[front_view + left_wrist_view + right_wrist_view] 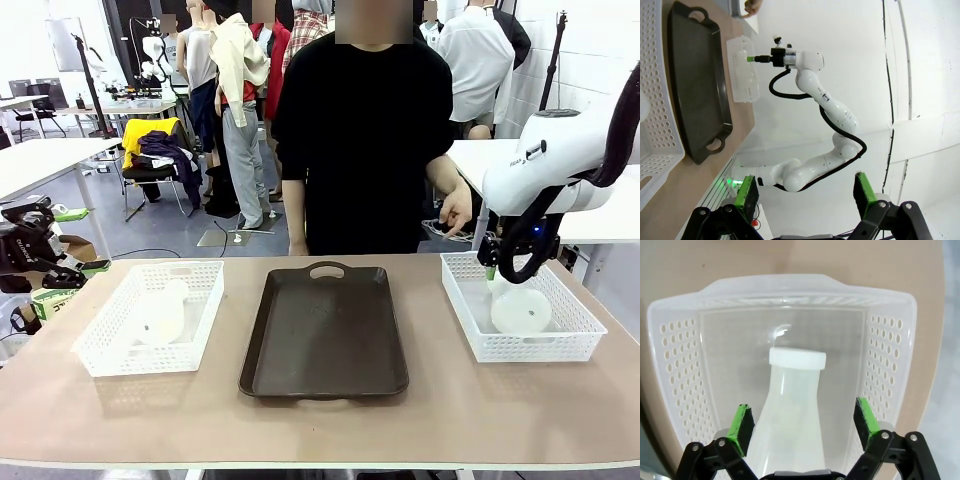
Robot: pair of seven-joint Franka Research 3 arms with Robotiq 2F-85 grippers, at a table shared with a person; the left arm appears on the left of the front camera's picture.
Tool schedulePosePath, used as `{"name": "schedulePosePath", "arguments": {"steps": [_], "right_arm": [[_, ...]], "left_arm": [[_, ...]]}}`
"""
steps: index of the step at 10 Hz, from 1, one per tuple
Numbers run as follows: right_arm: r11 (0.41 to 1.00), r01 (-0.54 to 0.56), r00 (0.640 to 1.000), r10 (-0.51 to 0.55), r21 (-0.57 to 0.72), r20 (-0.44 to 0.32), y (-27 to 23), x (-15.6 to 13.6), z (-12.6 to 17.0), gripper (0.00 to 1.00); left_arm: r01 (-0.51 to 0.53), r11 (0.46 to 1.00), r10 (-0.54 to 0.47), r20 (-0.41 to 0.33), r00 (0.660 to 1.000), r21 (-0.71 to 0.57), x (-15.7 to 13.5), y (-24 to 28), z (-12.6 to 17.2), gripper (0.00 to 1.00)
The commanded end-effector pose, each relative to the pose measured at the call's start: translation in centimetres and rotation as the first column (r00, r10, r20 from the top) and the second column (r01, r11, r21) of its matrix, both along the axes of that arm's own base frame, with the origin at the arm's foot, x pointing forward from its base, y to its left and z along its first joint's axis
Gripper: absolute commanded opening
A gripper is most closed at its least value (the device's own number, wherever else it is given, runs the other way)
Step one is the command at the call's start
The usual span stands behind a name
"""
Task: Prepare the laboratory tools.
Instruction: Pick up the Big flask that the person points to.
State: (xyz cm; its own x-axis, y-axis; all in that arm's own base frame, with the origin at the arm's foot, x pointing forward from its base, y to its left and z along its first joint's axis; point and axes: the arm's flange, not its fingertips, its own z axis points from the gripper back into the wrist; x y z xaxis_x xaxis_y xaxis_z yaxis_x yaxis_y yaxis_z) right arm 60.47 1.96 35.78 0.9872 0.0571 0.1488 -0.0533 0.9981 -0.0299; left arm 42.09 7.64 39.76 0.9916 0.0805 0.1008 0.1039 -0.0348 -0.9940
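Right wrist view: the right tool (804, 430) is spread, its pads flanking a flask (792, 400) that lies in a white basket (680, 365), neck toward 12 o'clock, not yet pinched; the left tool (805, 192) hangs spread and empty past the tabletop's (450, 420) 9 o'clock edge. Nothing looks prepared yet, I judge: two flasks, the other flask (160, 315) in the second basket (100, 360), sit at 3 and 9 o'clock of the one bare tray (325, 330), so both moves remain.

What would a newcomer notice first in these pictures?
The right hand hangs open over a frosted conical flask in the right-side white basket. A dark brown tray lies in the middle, and a second flask rests in the left basket.
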Motion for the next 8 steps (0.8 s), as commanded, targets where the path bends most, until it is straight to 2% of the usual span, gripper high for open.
{"name": "schedulePosePath", "arguments": {"steps": [1, 3, 5, 8], "right_arm": [[0.999, 0.047, 0.999, -0.046, 0.024, -0.025, 0.8, 1.7, -0.8, 1.00], [0.998, 0.060, 0.997, -0.058, 0.021, -0.056, 1.1, 2.5, -1.6, 1.00], [0.991, 0.129, 0.988, -0.127, 0.021, -0.087, 1.0, 2.5, -2.1, 1.00], [0.984, 0.171, 0.982, -0.167, 0.048, -0.084, 0.8, 2.4, -2.5, 1.00]], "left_arm": [[-0.007, 1.000, 0.007, 0.005, 1.000, 0.007, 0.0, 0.1, 0.2, 1.00], [-0.007, 1.000, 0.007, 0.005, 1.000, 0.007, 0.0, 0.1, 0.2, 1.00], [-0.007, 1.000, 0.007, 0.005, 1.000, 0.007, 0.0, 0.1, 0.2, 1.00], [-0.007, 1.000, 0.007, 0.005, 1.000, 0.007, 0.0, 0.1, 0.2, 1.00]]}}
